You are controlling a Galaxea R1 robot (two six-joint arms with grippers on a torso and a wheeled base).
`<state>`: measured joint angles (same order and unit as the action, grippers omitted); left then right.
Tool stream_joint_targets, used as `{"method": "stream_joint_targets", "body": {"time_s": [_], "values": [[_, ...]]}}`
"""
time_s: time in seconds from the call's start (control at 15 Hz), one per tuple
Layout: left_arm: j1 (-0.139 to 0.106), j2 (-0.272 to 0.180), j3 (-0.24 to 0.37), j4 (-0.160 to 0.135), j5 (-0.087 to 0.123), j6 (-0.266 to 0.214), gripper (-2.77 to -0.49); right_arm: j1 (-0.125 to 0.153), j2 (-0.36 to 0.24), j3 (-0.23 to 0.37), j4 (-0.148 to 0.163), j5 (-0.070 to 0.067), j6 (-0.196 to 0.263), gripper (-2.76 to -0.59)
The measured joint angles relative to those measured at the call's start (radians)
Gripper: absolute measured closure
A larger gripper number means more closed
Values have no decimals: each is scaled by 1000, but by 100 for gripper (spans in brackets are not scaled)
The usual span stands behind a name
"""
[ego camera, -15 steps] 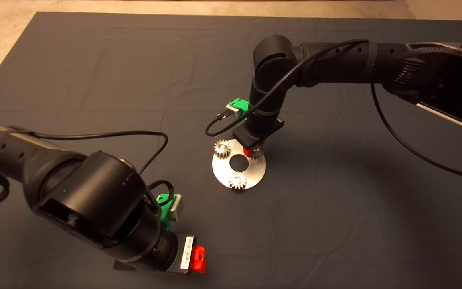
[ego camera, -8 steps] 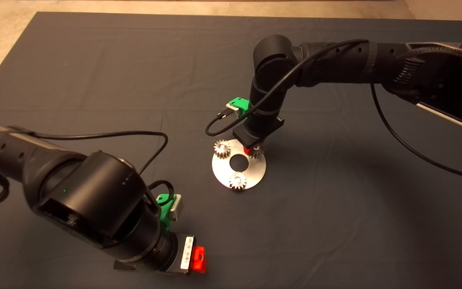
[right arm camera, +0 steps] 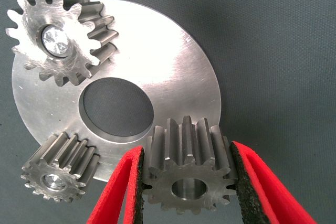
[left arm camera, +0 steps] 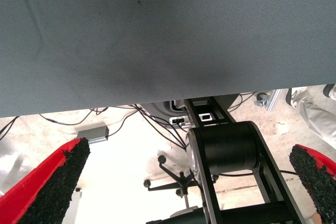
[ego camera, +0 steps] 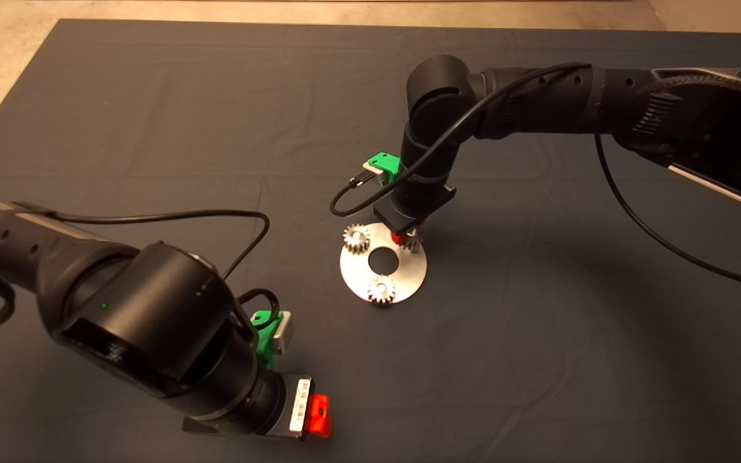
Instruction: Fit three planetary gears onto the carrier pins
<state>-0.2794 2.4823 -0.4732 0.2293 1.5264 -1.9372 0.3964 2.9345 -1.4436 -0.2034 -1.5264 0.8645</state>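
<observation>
The left hand point(ego camera: 319, 415) waits low over the worktop point(ego camera: 152, 128), fingers spread wide. On the disc point(right arm camera: 157, 66), two planetary gears point(right arm camera: 60, 35) sit on carrier pins point(right arm camera: 55, 42). The right hand point(right arm camera: 186, 182) grips the third gear point(right arm camera: 189, 171) at the disc's far-right edge — seemingly raised off its pin.

My head cam looks steeply down on the counter point(ego camera: 152, 116) from above, mid-range. R wrist cam sits v. close over the disc point(right arm camera: 173, 77), which head cam shows at centre point(ego camera: 409, 273). L wrist cam, at head's 7 o'clock, faces past the counter edge point(left arm camera: 157, 51) to floor.
</observation>
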Motion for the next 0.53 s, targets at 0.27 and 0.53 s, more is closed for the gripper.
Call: {"method": "stream_joint_targets", "body": {"time_s": [0.27,0.53], "values": [[0,0,0,0,0,0,-276,0,-5,0,-4,-1,0,-97],[0,0,0,0,0,0,-276,0,-6,0,-6,-1,0,-97]]}}
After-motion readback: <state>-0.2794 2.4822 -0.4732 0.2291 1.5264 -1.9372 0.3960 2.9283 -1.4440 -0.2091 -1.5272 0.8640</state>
